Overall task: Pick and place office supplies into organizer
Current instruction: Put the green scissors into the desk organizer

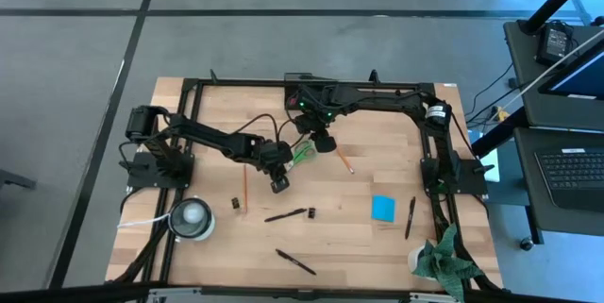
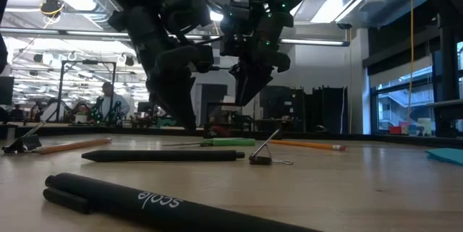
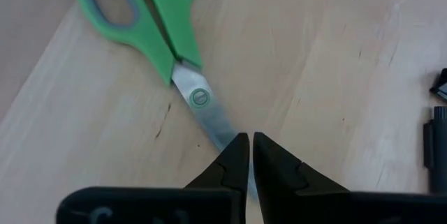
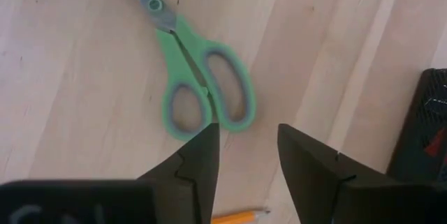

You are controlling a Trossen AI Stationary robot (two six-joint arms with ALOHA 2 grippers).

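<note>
Step in hand: you were picking up the scissors (image 3: 164,35) off the counter (image 3: 328,63).
Left pincer (image 3: 250,155): shut on nothing, above the blade; handles lay ahead.
Right pincer (image 4: 248,147): apart, empty, hovering just short of the handles (apparently waiting).
Next move: you needed to open the left pincer, lower it and close it on the scissors.

The left arm reaches from its base at the left edge across toward the middle of the surface, its left gripper (image 1: 279,185) pointed down, low over the wood, fingers (image 3: 234,158) drawn nearly together. The right arm bends in from the far side, its right gripper (image 1: 324,143) hanging just beyond, fingers (image 4: 202,154) standing apart.
</note>
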